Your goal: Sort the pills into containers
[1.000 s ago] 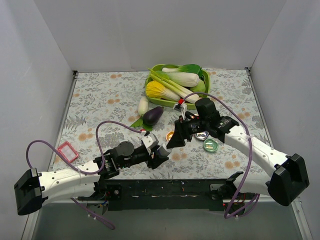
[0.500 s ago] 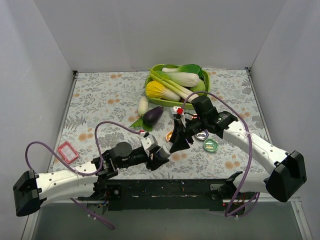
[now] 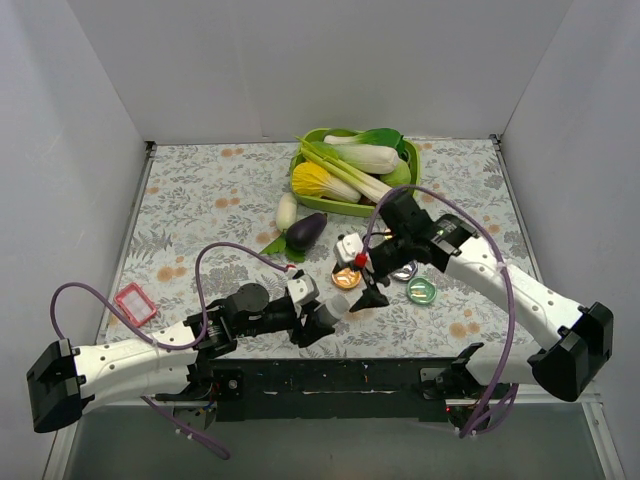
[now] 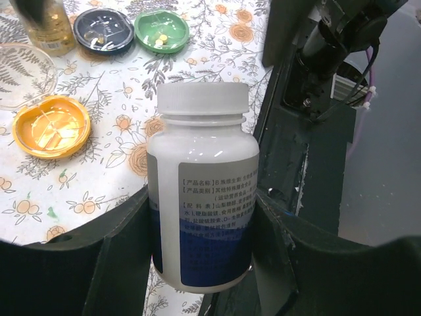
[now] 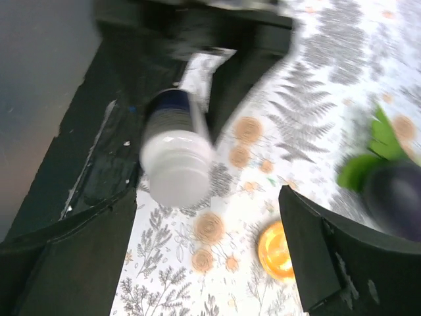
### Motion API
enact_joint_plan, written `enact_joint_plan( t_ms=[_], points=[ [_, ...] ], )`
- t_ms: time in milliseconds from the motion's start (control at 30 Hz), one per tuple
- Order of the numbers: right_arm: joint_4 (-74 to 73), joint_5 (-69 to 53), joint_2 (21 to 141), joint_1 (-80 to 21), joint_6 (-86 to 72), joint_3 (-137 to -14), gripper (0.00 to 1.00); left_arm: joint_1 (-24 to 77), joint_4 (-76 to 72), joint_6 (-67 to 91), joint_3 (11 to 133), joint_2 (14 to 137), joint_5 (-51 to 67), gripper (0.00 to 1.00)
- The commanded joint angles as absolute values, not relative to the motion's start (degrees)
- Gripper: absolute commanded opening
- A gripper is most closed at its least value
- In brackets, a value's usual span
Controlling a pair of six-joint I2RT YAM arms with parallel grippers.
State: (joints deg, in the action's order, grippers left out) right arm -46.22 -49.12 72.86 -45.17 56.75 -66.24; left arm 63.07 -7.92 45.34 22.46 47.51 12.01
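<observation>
My left gripper (image 3: 322, 318) (image 4: 200, 263) is shut on a white pill bottle (image 3: 330, 310) (image 4: 200, 191) with a blue-and-white label. Its cap is on, and it is held near the table's front edge. My right gripper (image 3: 368, 283) (image 5: 210, 263) is open and empty, just right of the bottle's cap (image 5: 176, 158). The orange dish (image 3: 347, 277) (image 4: 51, 126) (image 5: 276, 250) lies beside it. The dark blue dish (image 3: 403, 270) (image 4: 103, 29) and green dish (image 3: 421, 290) (image 4: 161, 29) lie further right, with small pills in them.
A lime-green tray (image 3: 410, 152) of vegetables stands at the back. An eggplant (image 3: 306, 230) (image 5: 395, 197) and a white radish (image 3: 286, 210) lie in front of it. A pink square frame (image 3: 133, 303) lies at the left. A clear round lid (image 4: 20, 72) and a small amber bottle (image 4: 43, 26) are near the dishes.
Half a second ago my right gripper was down at the bottle's cap; now it has turned almost in place and opened wider. My left gripper has shifted slightly, still holding the bottle.
</observation>
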Motion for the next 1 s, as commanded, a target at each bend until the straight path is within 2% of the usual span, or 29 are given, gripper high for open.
enact_joint_plan(
  t_ms=[0,133,200,233,267,333,400,433,500,667,967],
  points=[
    [-40.03,-50.63,70.85,-36.4,40.37,-72.6,0.96,62.67,-9.14,45.44,24.61,46.85,8.09,0.0],
    [-28.22,-39.58,64.78,-32.87,21.21,-69.78,0.98,62.58,-10.37,44.13,25.05,48.24,7.56,0.0],
    [-33.11,-43.04,68.27,-32.43,17.6,-72.67,0.93,62.67,-9.93,43.68,26.36,49.48,6.86,0.0],
    [-38.44,-46.55,72.73,-32.43,16.71,-75.38,0.87,62.58,-9.84,43.51,26.8,50.61,6.33,0.0],
    [-41.02,-55.89,75.04,-32.34,15.22,-76.11,0.86,62.58,-9.58,43.51,27.15,51.06,5.72,0.0],
    [-41.32,-63.77,78.12,-32.43,8.4,-72.11,0.84,62.67,-9.58,43.77,27.86,51.76,3.17,0.0],
    [-28.44,-64.61,75.69,-32.43,0.48,-65.69,0.84,62.67,-10.63,44.03,27.86,52.21,1.42,0.0],
    [-23.95,-63.73,73.06,-32.43,-8.61,-62.87,0.84,62.67,-11.24,44.21,27.6,52.29,0.88,0.0],
    [-18.12,-63.11,71.72,-32.52,-14.3,-57.32,0.88,62.67,-13.0,44.47,27.16,52.21,0.7,0.0],
    [-21.44,-50.02,71.37,-32.61,-16.52,-57.83,0.88,62.67,-16.26,44.56,26.37,52.82,-1.05,0.0],
    [-18.54,-52.55,72.51,-32.61,-19.34,-57.83,0.77,62.58,-16.35,44.56,27.42,55.11,-0.26,0.0]
  ],
)
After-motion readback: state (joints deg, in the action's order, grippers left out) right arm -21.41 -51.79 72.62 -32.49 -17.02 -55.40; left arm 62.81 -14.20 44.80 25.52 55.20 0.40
